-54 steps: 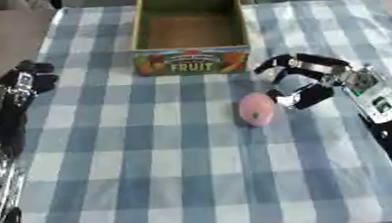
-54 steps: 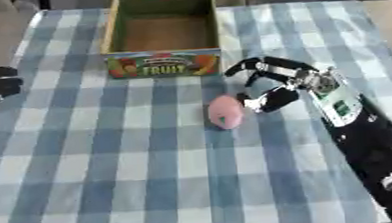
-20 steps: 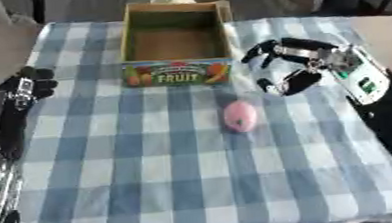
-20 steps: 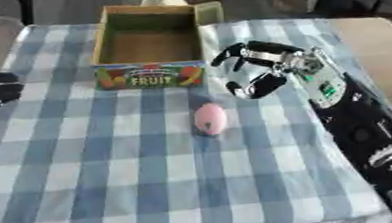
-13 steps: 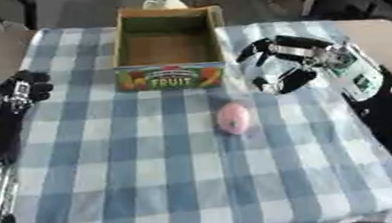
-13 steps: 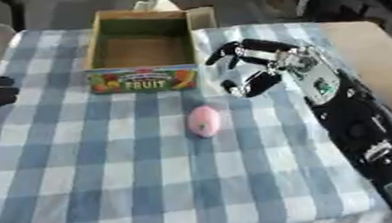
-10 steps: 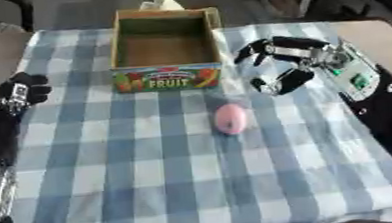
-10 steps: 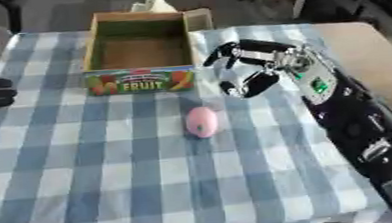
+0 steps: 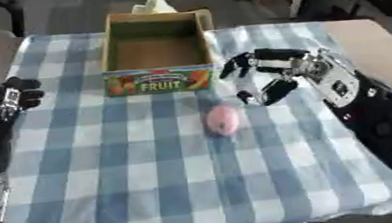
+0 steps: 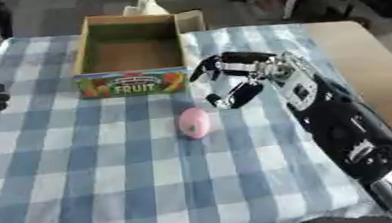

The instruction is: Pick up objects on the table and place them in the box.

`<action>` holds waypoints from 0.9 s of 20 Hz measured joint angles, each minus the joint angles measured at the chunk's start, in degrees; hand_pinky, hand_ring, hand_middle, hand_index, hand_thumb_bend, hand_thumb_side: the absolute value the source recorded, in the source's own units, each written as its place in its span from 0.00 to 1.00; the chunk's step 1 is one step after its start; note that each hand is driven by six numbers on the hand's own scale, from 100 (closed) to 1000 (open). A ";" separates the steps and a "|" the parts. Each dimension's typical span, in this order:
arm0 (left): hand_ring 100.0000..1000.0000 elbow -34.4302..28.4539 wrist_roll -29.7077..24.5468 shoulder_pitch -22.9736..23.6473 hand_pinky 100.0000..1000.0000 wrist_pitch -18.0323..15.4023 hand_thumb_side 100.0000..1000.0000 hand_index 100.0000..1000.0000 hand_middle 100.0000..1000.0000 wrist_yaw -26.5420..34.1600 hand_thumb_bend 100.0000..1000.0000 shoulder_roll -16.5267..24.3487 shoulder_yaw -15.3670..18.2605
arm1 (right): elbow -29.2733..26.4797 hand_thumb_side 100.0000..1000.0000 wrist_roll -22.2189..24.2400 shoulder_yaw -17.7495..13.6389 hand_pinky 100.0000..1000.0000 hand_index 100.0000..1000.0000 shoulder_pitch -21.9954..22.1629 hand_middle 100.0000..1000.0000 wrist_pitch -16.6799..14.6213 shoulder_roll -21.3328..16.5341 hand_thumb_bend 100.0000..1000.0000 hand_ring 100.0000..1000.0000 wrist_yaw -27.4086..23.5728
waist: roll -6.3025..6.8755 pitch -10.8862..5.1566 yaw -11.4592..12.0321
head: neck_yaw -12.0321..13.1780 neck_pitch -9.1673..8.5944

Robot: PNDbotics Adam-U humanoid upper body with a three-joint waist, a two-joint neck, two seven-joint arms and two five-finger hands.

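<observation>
A smooth pink egg-shaped object [image 9: 222, 120] lies mid-table on the blue-and-white checked tablecloth [image 9: 134, 178] — just in front of the open cardboard fruit box [image 9: 155, 51]. The right hand [image 9: 271, 75] hovers beside it, fingers apart and curved, holding nothing; the left hand [image 9: 14, 97] rests curled at the left edge.

The right arm reaches in from the lower right, its right hand [image 9: 267, 75] raised with fingers spread and bent, thumb apart below them, holding nothing. The left hand [image 9: 12, 96] rests at the left edge, fingers curled, its forearm along that edge.
</observation>
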 measured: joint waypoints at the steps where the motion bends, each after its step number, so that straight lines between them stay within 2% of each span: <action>1: 0.70 0.00 -0.01 0.00 0.76 -0.01 0.79 0.67 0.65 0.00 0.00 0.00 0.00 | -0.10 0.03 -0.09 0.27 0.77 0.87 0.13 0.83 -0.09 0.14 0.00 0.98 0.05 | 0.03 0.00 0.01 | -0.08 0.00; 10: 0.70 0.14 -0.03 0.08 0.76 -0.01 0.79 0.68 0.65 0.00 0.00 0.02 0.00 | -2.15 0.05 -0.70 2.22 0.79 0.88 0.82 0.84 -0.70 0.14 0.03 0.98 1.92 | -0.17 0.00 -0.21 | -0.15 0.00; 18: 0.70 0.30 -0.08 0.09 0.76 -0.02 0.79 0.68 0.65 0.00 0.00 0.03 0.00 | -3.60 0.02 -1.86 2.84 0.81 0.88 1.46 0.84 -1.87 0.14 0.08 0.97 5.14 | -0.13 0.01 -0.22 | -0.48 0.00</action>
